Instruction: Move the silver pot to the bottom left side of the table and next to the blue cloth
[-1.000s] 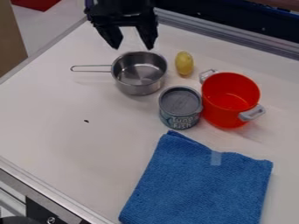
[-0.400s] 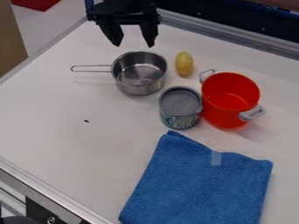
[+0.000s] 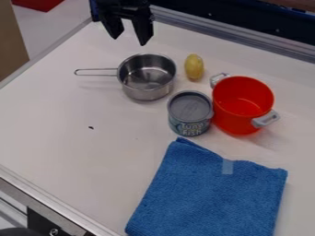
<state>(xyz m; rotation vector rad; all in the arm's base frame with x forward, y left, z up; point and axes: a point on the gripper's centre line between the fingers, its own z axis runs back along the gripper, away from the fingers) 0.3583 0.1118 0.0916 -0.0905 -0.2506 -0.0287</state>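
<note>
worktop: pale, metal-edged (image 3: 86, 163)
pot: silver one (image 3: 146, 85), upper middle of the frame, handle pointing left
pincer: top left-ish (image 3: 128, 38), tips apart, above the pot
cloth: blue (image 3: 209, 196), bottom right of centre

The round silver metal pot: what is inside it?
Inside the silver pot, I see only bare metal floor and far wall; the near wall's inner face is hidden.

The black, blocky arm (image 3: 123, 3) carries a pincer (image 3: 129, 41) with 2 angular, tapering fingers (image 3: 144, 31).
</note>
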